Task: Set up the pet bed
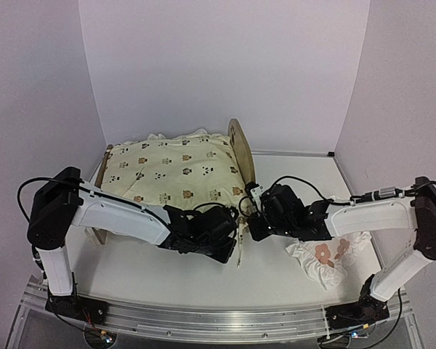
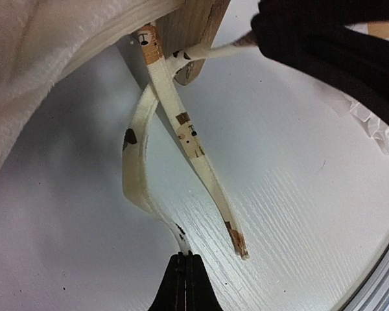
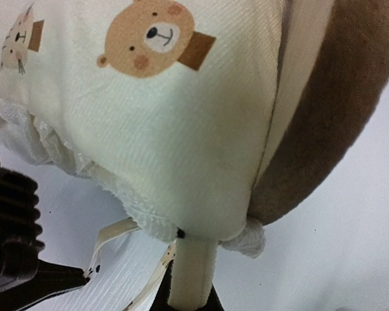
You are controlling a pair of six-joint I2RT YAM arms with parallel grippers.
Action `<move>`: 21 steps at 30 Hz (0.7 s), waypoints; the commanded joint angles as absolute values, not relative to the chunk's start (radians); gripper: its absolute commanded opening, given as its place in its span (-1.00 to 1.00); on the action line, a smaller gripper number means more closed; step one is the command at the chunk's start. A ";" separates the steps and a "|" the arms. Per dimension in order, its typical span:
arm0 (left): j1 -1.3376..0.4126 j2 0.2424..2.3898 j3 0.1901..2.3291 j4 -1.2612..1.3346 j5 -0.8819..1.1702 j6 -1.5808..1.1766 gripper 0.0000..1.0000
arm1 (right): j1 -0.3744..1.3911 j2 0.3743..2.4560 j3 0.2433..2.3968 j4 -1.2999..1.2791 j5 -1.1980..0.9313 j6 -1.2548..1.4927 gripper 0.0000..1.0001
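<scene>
**Grippers pinch ties at the bed's corner**

Left gripper (image 1: 232, 231) and right gripper (image 1: 251, 218) meet at the near corner of the pet bed (image 1: 241, 145). It stands back-left on the worktop (image 1: 276, 280) under one cushion (image 1: 174, 167); one pillow (image 1: 325, 256) lies apart.

Left wrist: the tips are pressed together on one tie string (image 2: 135, 175); three strings show by the wooden leg (image 2: 191, 23).

Right wrist: this gripper (image 3: 189, 295) seems clamped on another string (image 3: 191, 262).

The frame is probably light and stiff, best taken by a leg or board edge. The strings are limp and slip easily.

A lab test cell: plain white walls (image 1: 225, 65) enclose a white table (image 1: 276, 276) edged by an aluminium rail (image 1: 218, 320).
</scene>
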State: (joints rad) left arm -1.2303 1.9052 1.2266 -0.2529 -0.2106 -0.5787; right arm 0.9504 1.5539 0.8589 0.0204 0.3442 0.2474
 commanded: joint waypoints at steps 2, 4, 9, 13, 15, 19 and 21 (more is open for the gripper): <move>-1.212 1.855 1.291 -0.199 -0.170 -0.526 -1.00 | 0.953 1.492 0.886 -0.086 0.281 0.274 -1.00; -1.203 1.854 1.296 -0.172 -0.168 -0.512 -1.00 | 0.953 1.491 0.899 -0.108 0.261 0.273 -1.00; -1.171 1.854 1.299 -0.065 -0.127 -0.482 -1.00 | 0.953 1.489 0.921 -0.125 0.213 0.274 -0.94; -1.153 1.863 1.308 -0.008 -0.114 -0.473 -1.00 | 0.952 1.494 0.936 -0.141 0.203 0.273 -0.90; -1.143 1.864 1.307 0.023 -0.120 -0.478 -1.00 | 0.950 1.493 0.944 -0.147 0.203 0.273 -0.90; -1.116 1.866 1.285 0.097 -0.129 -0.512 -1.00 | 0.947 1.491 0.962 -0.161 0.182 0.273 -0.89; -1.108 1.870 1.274 0.139 -0.131 -0.532 -1.00 | 0.943 1.490 0.969 -0.164 0.169 0.276 -0.89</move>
State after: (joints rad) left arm -1.1287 1.9022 1.2577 0.0043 -0.1297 -0.5011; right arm 0.9476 1.5177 0.9242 -0.1371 0.2188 0.2672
